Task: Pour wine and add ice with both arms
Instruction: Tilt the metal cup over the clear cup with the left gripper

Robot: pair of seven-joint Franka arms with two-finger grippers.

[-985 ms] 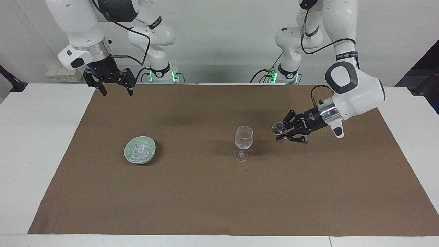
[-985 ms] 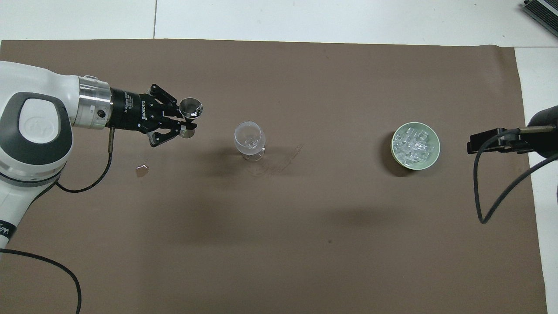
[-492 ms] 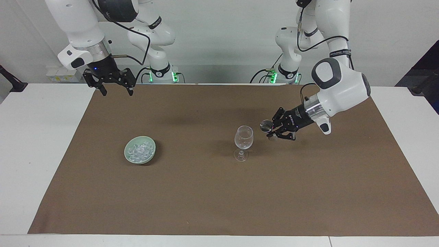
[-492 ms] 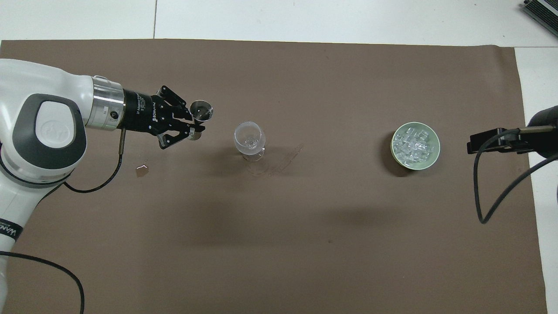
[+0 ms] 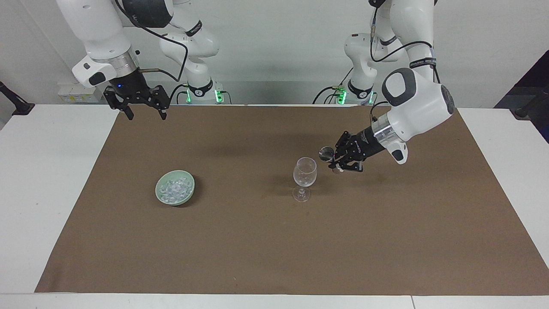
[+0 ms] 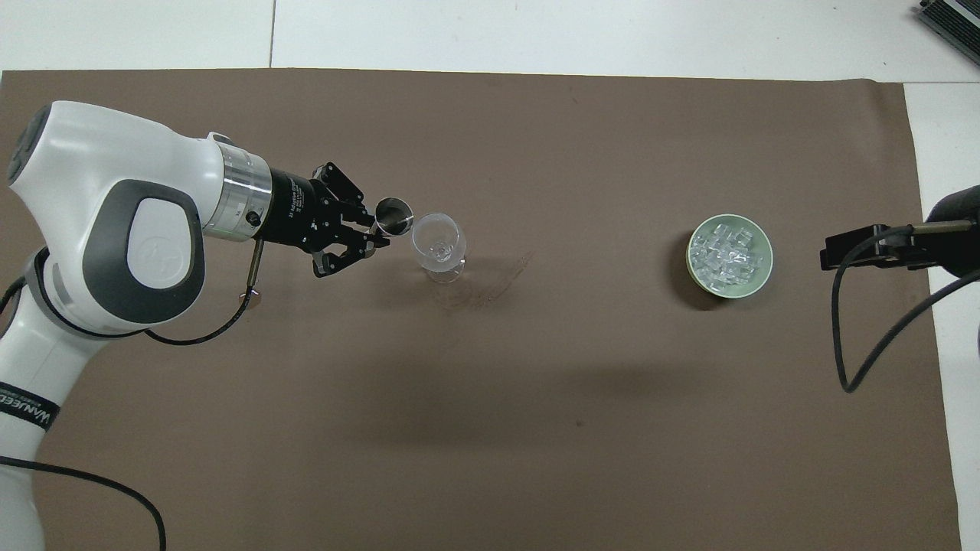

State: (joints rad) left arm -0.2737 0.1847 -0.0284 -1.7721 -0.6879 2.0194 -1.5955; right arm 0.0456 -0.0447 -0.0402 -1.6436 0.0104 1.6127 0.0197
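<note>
A clear stemmed glass [image 5: 305, 171] stands upright mid-mat; it also shows in the overhead view [image 6: 438, 241]. My left gripper [image 5: 336, 161] [image 6: 375, 229] is shut on a small metal measuring cup [image 5: 327, 153] [image 6: 393, 216], held in the air close beside the glass's rim, toward the left arm's end. The ice [image 5: 173, 189] [image 6: 727, 252] lies heaped in a pale green bowl [image 5: 191, 193] [image 6: 768, 264] toward the right arm's end. My right gripper [image 5: 143, 112] [image 6: 834, 256] waits open and empty, raised over the mat's edge by its base.
A brown mat [image 5: 257, 249] covers most of the white table. A small wet spot [image 6: 249, 297] lies on the mat under the left arm's cable. A faint streak [image 6: 505, 279] marks the mat beside the glass's foot.
My left gripper has carried the metal cup toward the glass, from well apart to right beside its rim. The right arm, glass and bowl have not moved.
</note>
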